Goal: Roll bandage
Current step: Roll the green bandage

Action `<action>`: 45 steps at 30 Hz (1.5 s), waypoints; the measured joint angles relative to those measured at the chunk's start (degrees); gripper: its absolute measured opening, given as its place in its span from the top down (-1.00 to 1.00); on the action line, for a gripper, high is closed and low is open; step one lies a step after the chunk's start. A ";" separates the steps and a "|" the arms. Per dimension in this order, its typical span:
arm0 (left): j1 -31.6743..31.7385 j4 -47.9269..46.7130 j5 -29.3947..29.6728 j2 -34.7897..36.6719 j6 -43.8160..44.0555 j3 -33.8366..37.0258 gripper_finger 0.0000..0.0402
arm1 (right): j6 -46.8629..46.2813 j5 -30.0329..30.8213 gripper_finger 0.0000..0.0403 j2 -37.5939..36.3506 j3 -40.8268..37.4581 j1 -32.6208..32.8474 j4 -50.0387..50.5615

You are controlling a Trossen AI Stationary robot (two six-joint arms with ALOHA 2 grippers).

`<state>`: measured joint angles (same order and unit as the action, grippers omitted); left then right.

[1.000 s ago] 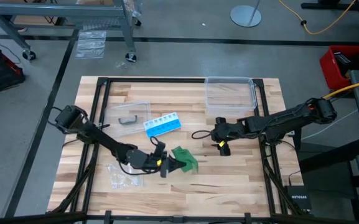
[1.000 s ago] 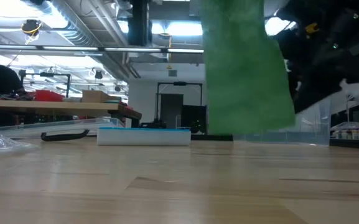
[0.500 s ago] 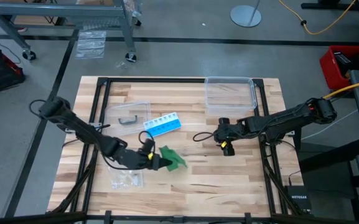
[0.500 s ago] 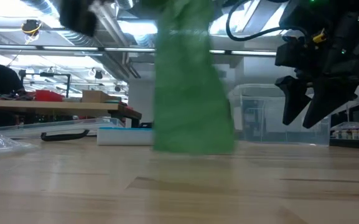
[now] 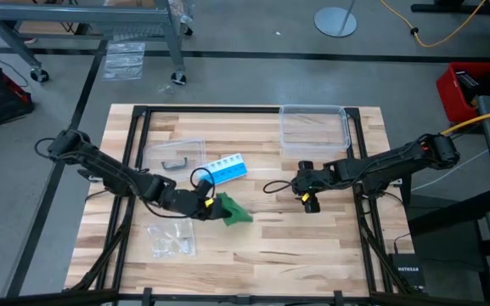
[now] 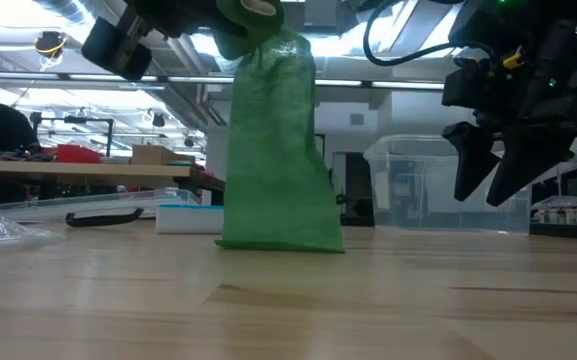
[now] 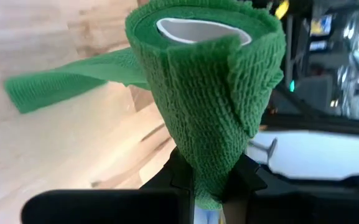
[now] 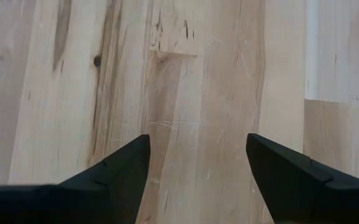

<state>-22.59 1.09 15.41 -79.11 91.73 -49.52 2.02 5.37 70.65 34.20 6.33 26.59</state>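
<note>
The bandage (image 6: 278,150) is hanging as a half-wound green roll near the desk's (image 5: 312,246) front centre, its loose tail touching the wood. The left end effector (image 7: 207,177) is pinching it. Farther right, the right end effector (image 6: 493,165) is hovering, fingers spread, above bare wood.
</note>
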 joint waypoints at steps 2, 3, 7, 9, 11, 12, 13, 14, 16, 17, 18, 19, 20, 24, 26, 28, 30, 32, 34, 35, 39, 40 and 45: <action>1.21 -0.01 -2.52 0.00 -0.69 0.00 0.84 | 0.00 0.00 -0.35 0.00 0.00 0.00 -0.01; 1.89 -0.01 -3.60 0.00 -1.09 0.00 0.84 | 0.00 0.00 -0.35 0.00 0.00 0.00 -0.03; 4.99 -0.26 -4.97 0.00 -4.16 0.00 0.84 | 0.00 0.00 -0.35 0.00 0.00 0.00 -0.17; 6.64 -0.45 -5.00 0.00 -6.24 0.00 0.84 | 0.00 0.00 -0.35 0.00 0.00 0.02 -0.91; 8.23 -0.50 -5.45 0.00 -8.35 0.00 0.84 | 0.00 0.00 -0.35 0.00 0.00 0.02 -2.56; 9.02 -0.48 -6.12 -0.05 -9.26 0.00 0.84 | 0.01 0.00 -0.35 0.00 0.00 0.02 -3.56; 9.79 -0.32 -6.78 -0.27 -9.95 0.00 0.84 | 0.00 0.00 -0.35 0.00 0.00 0.02 -4.52; 10.51 -0.27 -7.51 -0.54 -10.46 0.00 0.84 | 0.00 0.00 -0.35 0.00 0.00 0.00 -5.39; 11.76 -0.21 -8.94 -1.53 -11.02 0.00 0.84 | 0.02 0.07 -0.35 0.00 0.00 0.01 -7.06; 12.33 -0.02 -9.68 -2.19 -11.03 0.00 0.84 | 0.02 0.52 -0.35 0.00 0.00 0.02 -7.67; 12.86 0.33 -10.50 -3.00 -11.04 0.00 0.84 | 0.00 1.27 -0.35 0.00 0.02 0.02 -7.98; 13.38 0.89 -11.46 -3.87 -11.05 0.00 0.84 | -0.03 2.23 -0.35 0.00 0.02 0.02 -8.31; 13.81 1.78 -12.40 -4.85 -11.05 0.00 0.84 | -0.05 3.33 -0.35 0.00 0.02 0.01 -8.85; 15.24 7.12 -14.97 -9.12 -11.87 0.00 0.84 | -0.11 7.51 -0.35 0.00 0.02 0.00 -10.55; 15.82 11.01 -15.58 -11.15 -12.51 0.00 0.84 | -0.11 8.30 -0.35 0.00 0.02 0.01 -10.55; 16.42 14.92 -16.52 -13.29 -12.59 0.00 0.84 | -0.13 8.57 -0.35 0.00 0.02 0.00 -10.49; 16.82 18.58 -17.11 -15.44 -12.69 0.00 0.84 | -0.13 8.57 -0.35 0.00 0.02 0.02 -10.20; 17.16 21.88 -17.85 -17.53 -12.62 0.00 0.84 | -0.12 8.57 -0.35 0.00 0.02 0.01 -10.10; 17.41 24.02 -18.17 -19.45 -12.33 -0.02 0.84 | -0.06 8.59 -0.35 0.00 0.02 0.00 -10.10; 17.45 24.75 -18.21 -20.34 -12.23 -0.04 0.84 | -0.04 8.59 -0.35 0.00 0.02 0.00 -10.10; 18.55 25.57 -18.25 -23.05 -12.48 -0.04 0.84 | -0.02 8.57 -0.35 0.00 0.02 0.00 -10.08; 18.99 25.57 -18.22 -23.42 -12.64 -0.04 0.84 | -0.02 8.59 -0.35 0.00 0.02 0.00 -10.09; 22.04 29.66 -17.80 -25.42 -15.14 -0.07 0.84 | -0.01 8.58 -0.35 0.00 0.02 0.02 -10.12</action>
<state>-0.55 30.75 -2.39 -104.53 76.60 -49.58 2.01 13.95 70.65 34.22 6.35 16.47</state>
